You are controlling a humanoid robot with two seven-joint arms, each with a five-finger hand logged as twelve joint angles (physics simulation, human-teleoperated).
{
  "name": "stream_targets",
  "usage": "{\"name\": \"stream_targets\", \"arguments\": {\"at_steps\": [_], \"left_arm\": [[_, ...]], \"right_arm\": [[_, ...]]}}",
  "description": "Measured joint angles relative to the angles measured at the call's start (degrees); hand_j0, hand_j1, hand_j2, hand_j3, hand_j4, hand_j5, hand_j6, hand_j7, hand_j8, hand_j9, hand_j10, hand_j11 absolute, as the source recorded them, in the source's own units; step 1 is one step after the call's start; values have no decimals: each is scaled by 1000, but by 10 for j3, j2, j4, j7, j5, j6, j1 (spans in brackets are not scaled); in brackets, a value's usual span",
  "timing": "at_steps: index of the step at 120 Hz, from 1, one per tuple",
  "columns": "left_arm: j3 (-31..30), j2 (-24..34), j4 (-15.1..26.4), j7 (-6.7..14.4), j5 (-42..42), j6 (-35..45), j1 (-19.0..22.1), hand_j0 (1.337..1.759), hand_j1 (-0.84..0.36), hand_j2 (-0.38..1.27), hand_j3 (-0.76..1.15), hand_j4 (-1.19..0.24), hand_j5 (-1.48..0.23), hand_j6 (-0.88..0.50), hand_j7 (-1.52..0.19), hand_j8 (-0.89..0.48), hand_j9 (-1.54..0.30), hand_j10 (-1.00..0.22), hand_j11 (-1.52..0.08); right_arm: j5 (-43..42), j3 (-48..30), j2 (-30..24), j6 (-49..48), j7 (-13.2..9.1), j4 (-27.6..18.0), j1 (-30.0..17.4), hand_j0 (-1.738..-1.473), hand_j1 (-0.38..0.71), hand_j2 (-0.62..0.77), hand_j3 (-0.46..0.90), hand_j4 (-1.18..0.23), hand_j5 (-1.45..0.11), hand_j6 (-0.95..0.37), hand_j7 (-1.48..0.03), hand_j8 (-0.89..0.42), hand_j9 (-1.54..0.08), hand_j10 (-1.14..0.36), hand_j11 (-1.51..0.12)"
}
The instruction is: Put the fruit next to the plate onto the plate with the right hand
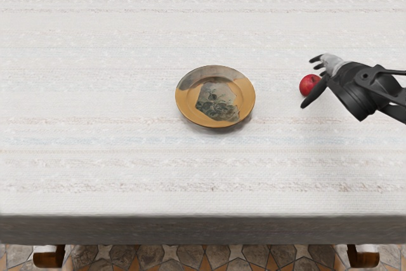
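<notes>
Reach step, by my reckoning. Right hand (328, 73) sits just beside the red fruit (308, 84), fingers spread, gripping nothing. The fruit lies on the table (95, 125), well apart from the plate (184, 101). Next move calls for closing the fingers round it, then lifting.

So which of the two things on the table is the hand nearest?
The small red fruit, beside the right hand; the gold plate lies farther left.

We can read no text, label, brand or number anywhere. The plate (245, 93) shows only a mottled grey patch at its middle, no letters.
</notes>
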State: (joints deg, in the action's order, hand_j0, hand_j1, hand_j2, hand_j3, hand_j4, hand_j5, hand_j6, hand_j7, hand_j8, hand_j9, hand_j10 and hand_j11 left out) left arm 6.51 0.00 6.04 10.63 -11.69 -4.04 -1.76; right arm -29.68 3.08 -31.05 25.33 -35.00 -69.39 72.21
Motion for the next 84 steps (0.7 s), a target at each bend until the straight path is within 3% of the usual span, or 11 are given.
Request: {"name": "stream_targets", "arguments": {"at_steps": [26, 65, 84], "left_arm": [[0, 0, 0, 0, 0, 0, 0, 1658, 55, 49, 0, -245, -318, -245, -318, -245, -318, -245, -318], [0, 0, 0, 0, 0, 0, 0, 1658, 55, 49, 0, -245, -318, -245, -318, -245, -318, -245, -318], [0, 0, 0, 0, 0, 0, 0, 1658, 55, 49, 0, -245, -318, -245, -318, -245, -318, -245, -318]], "right_arm": [[-1, 2, 30, -9, 0, 42, 5, -1658, -40, -49, 0, -267, -333, -264, -337, -239, -337, -269, -337], [0, 4, 36, -27, 0, 86, 16, -1658, -9, -55, 0, -288, -369, -288, -370, -293, -370, -288, -370], [1, 6, 70, -46, 0, 144, 11, -1658, -7, -55, 0, -288, -371, -289, -372, -291, -372, -288, -372]]}}
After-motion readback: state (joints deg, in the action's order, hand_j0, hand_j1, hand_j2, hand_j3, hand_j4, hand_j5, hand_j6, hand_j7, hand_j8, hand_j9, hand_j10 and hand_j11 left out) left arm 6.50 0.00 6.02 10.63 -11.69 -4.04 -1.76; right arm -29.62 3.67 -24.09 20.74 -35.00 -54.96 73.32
